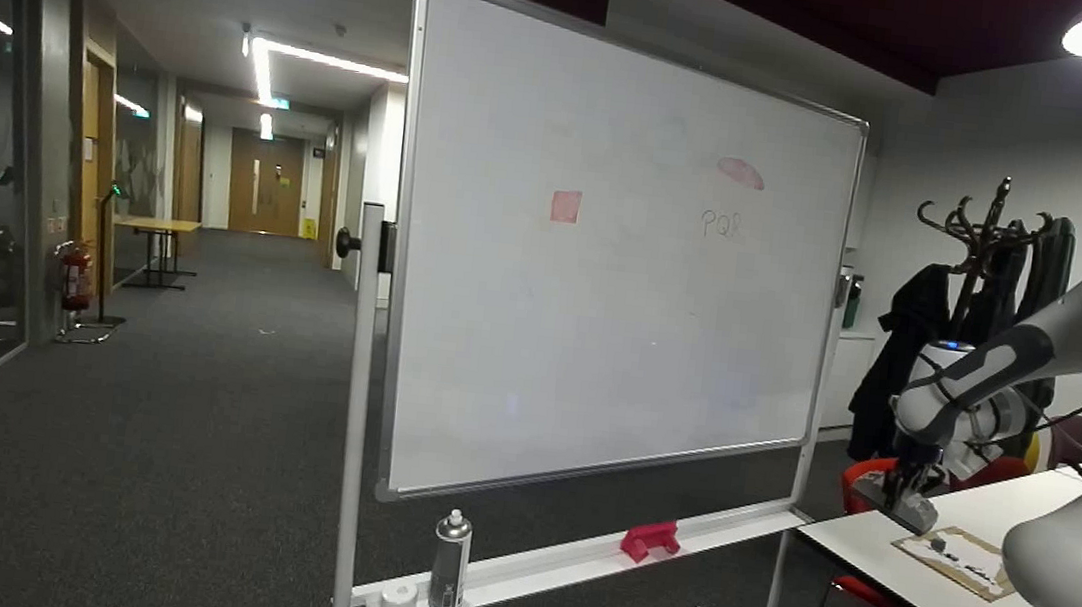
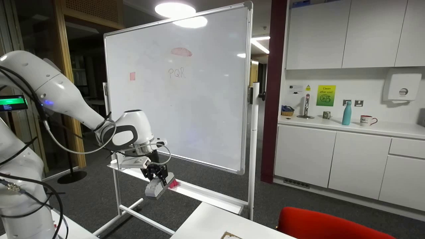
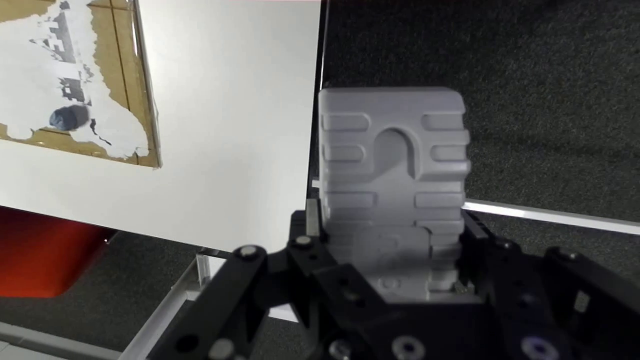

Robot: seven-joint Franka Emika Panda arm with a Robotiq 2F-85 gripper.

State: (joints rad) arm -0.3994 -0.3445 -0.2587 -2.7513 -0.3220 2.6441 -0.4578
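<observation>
Item 1. Gripper point(image 3: 392, 221), black; jaws pinching a grey ridged block point(image 3: 395, 165) by its two flanks, at nine and three o'clock in the wrist view. Block tilted, in the air; probably a whiteboard eraser, its underside mostly turned away.

Item 2. Table point(image 3: 235, 100), white, its edge passing at nine o'clock of the block. On it, at about ten o'clock, a cardboard panel point(image 3: 120, 85) with torn white paper point(image 3: 30, 70) and one blue-grey lump point(image 3: 63, 118).

Item 3. Red chair point(image 3: 45, 255), between eight and nine o'clock of the block, same view.

Item 4. Whiteboard point(image 2: 199, 109), at twelve o'clock of the block in an exterior view. Marks: letters PQR point(image 2: 177, 73); pink oval point(image 2: 181, 51), twelve o'clock of these; pink square point(image 2: 132, 76), nine o'clock.

Item 5. Tray point(image 1: 553, 568) below the whiteboard: silver spray can point(image 1: 450, 570), upright; white roll point(image 1: 398, 598), just beside it at eight o'clock; red moulded piece point(image 1: 650, 541), about three o'clock of the can.

Item 6. Turquoise bottle point(image 2: 346, 114) and mug point(image 2: 365, 120) on a counter point(image 2: 398, 127), about two o'clock of the block in an exterior view.
</observation>
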